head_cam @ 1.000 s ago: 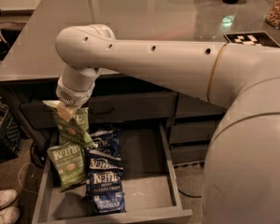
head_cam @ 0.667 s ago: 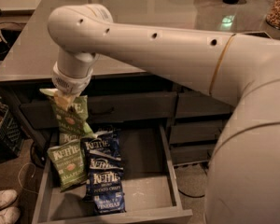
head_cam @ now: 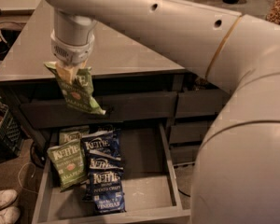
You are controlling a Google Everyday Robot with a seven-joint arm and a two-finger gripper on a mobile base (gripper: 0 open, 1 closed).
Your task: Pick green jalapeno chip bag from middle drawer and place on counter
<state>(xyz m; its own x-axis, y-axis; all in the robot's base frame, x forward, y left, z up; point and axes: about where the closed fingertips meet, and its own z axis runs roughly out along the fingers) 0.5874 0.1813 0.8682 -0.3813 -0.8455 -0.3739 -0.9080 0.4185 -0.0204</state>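
Hand [head_cam: 66, 73] is up high above the middle drawer [head_cam: 144, 185], over its rear-left corner, pointing down off the white arm [head_cam: 168, 22]. Fingers are pinched on the top edge of the green jalapeno chip bag [head_cam: 78, 91].

Bag is fully clear of the drawer and touches nothing below. It hangs tilted, with the lower corner swung toward the drawer's right side. From this view it overlaps the front edge of the counter [head_cam: 126, 50] and the closed drawer front [head_cam: 130, 107] directly above the middle drawer. Can't tell whether it's over the counter surface or just in front of it.

Middle drawer is pulled open. All contents sit in its left half:
- second green bag [head_cam: 67, 164] against the left wall, face up
- third green bag [head_cam: 73, 135] behind it at the drawer's back, partly covered
- blue Kettle bags [head_cam: 105, 171], overlapping in a row from back to front, just right of the green ones, the nearest close to the front wall

Right half of the drawer floor shows bare grey.

On the floor left of the drawer: dark crate [head_cam: 4, 129], and a pair of pale shoes [head_cam: 2, 206] near its front-left corner.
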